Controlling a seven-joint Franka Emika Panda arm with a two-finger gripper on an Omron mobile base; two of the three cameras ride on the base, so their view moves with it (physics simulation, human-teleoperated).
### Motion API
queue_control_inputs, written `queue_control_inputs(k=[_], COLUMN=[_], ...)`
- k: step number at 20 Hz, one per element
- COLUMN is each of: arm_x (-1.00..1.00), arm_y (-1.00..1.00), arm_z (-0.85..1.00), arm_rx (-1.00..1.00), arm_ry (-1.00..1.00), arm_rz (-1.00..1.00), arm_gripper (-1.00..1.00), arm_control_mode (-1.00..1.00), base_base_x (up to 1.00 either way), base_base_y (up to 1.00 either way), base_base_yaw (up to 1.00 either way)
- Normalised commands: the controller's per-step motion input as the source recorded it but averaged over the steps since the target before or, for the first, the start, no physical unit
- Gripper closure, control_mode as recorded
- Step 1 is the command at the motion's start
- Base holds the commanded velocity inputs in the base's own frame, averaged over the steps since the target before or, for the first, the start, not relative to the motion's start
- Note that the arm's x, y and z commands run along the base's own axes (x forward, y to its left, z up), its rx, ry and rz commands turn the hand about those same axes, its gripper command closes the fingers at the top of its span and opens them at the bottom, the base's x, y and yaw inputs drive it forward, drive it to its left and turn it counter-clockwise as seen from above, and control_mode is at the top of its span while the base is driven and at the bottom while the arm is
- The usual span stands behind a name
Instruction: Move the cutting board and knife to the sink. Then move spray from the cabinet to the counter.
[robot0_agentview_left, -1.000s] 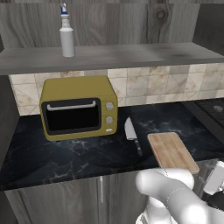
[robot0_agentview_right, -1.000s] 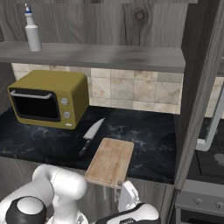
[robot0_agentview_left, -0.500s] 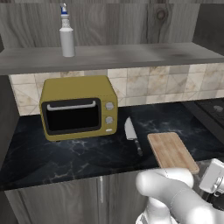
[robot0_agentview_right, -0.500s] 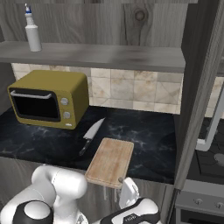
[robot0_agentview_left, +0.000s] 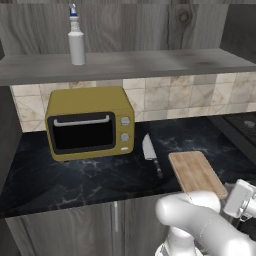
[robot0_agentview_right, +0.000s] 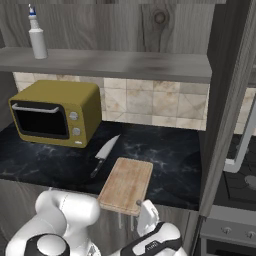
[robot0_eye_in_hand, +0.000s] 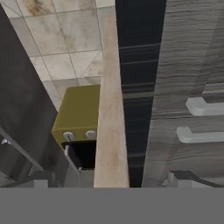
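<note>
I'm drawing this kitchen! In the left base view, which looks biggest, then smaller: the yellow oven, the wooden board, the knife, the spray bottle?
1. Yellow oven, easily biggest.
2. Cutting board.
3. Spray bottle, then knife; the bottle looks bigger, though it stands farther back on the shelf.

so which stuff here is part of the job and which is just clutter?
Job items:
cutting board, overhanging the counter edge
knife beside it
spray on the cabinet shelf
gripper at the board's near edge

Just lying about:
yellow oven
tiled backsplash
lower cabinet handles
</note>
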Motion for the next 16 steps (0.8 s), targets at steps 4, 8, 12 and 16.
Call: queue_control_inputs(k=[4,8,12,16], arm_x=[0.18,0.04,0.0,0.0], arm_y=[0.0,0.01,0.03,0.06], arm_z=[-0.15,-0.12,-0.04,-0.02], arm_rx=[0.0,0.0,0.0,0.0], arm_ry=[0.0,-0.01,-0.07,-0.07], arm_rz=[0.0,0.0,0.0,0.0], arm_gripper=[-1.0,-1.0,-1.0,-1.0], arm_control_mode=[-1.0,-1.0,-1.0,-1.0], base_base_x=[0.0,0.0,0.0,0.0], base_base_y=[0.0,0.0,0.0,0.0], base_base_yaw=[0.0,0.0,0.0,0.0])
